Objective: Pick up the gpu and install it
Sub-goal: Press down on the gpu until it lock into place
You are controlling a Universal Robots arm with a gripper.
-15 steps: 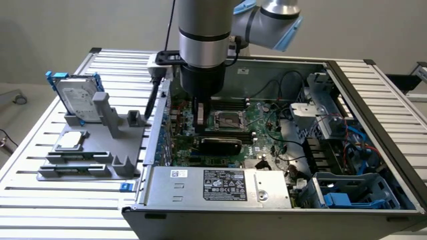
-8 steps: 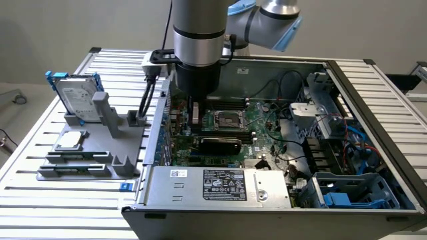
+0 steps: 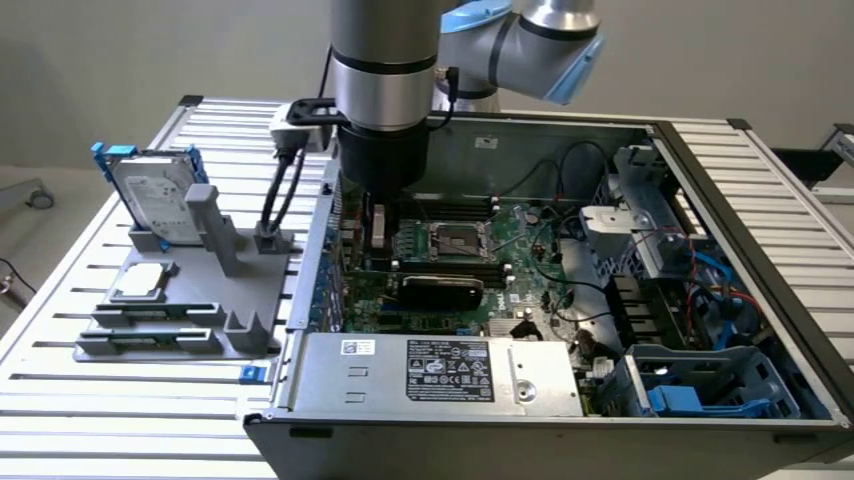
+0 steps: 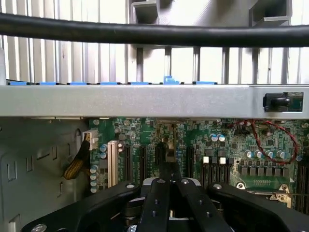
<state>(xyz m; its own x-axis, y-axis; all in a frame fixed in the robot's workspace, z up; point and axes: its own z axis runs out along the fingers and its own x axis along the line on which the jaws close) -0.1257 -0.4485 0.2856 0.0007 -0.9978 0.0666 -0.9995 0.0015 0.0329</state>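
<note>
One silver power supply box (image 3: 441,372) is seen nearest in the exterior view, set at the front edge of the open computer case (image 3: 747,215). Just behind it, the gpu (image 3: 441,291) is found on the green motherboard (image 3: 534,250). Its glossy black cover is turned toward the camera, and it is placed just in front of the processor socket (image 3: 443,240). Just left of the socket, the arm (image 3: 384,90) is seen reaching down into the case, apart from the gpu. In the wrist view the gripper (image 4: 169,170) is shown with its black fingers (image 4: 155,203) pressed together, nothing held between them, above a row of black expansion slots (image 4: 143,162). Off to the exterior view's left, a hard drive (image 3: 158,198) is stood upright in a grey holder (image 3: 167,300) on the slatted table (image 3: 80,400).
</note>
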